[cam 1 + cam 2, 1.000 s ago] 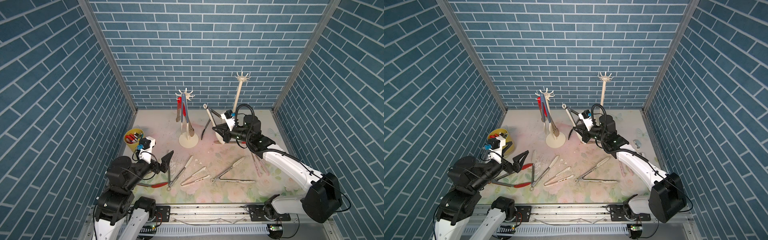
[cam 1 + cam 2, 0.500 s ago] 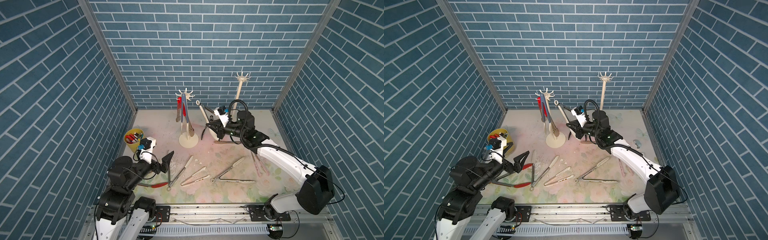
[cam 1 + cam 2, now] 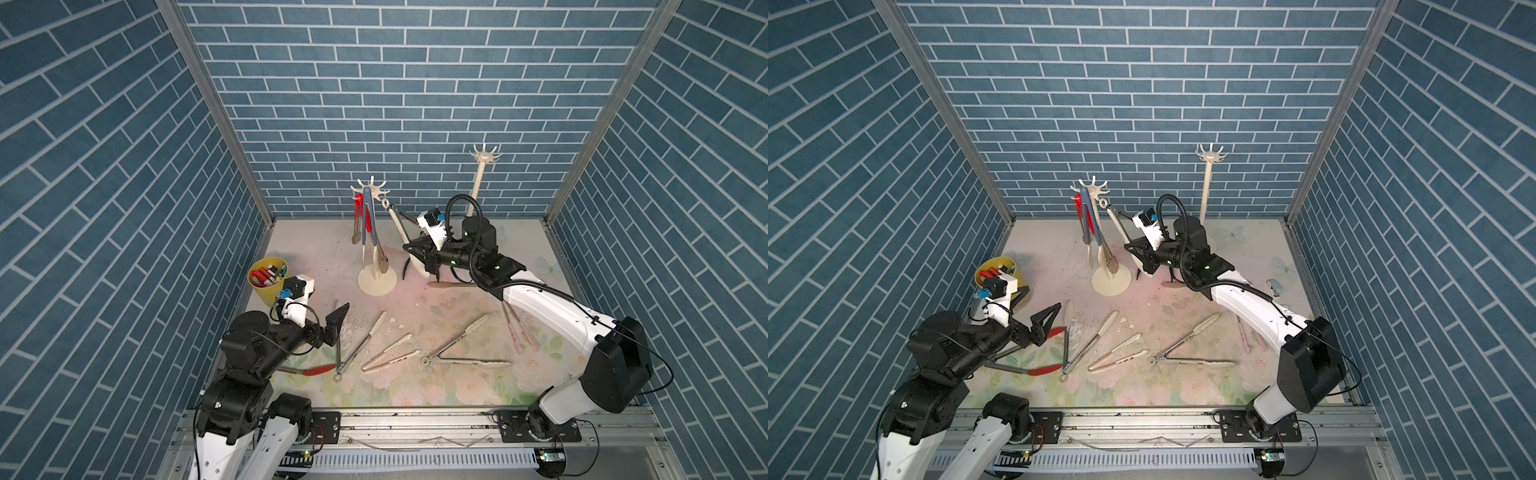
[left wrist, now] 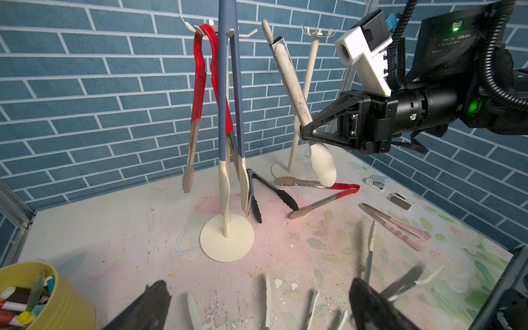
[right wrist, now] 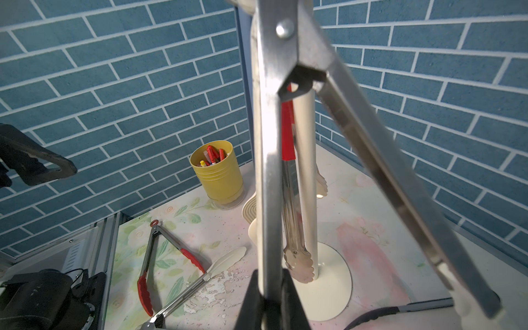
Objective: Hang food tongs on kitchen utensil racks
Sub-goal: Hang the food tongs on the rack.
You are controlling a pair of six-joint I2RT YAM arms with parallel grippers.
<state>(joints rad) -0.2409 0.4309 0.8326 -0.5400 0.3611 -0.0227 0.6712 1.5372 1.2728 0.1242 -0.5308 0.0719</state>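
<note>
Right claw (image 4: 305, 132), level on an outstretched arm, is clamped on one arm of the cream-tipped tongs (image 4: 288, 77). They tilt, splayed, hinge end up just beside the hooks of the nearer rack (image 4: 227, 241). Left claw (image 4: 257, 288) hovers spread wide, high over the bench (image 4: 114, 217).

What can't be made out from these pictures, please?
- Held tongs: ring end cut off by the picture's edge in the right wrist view.
- Far rack: base mostly hidden behind the right arm in a top view.
- Front red tongs: hinge under the left arm in both top views.
</note>
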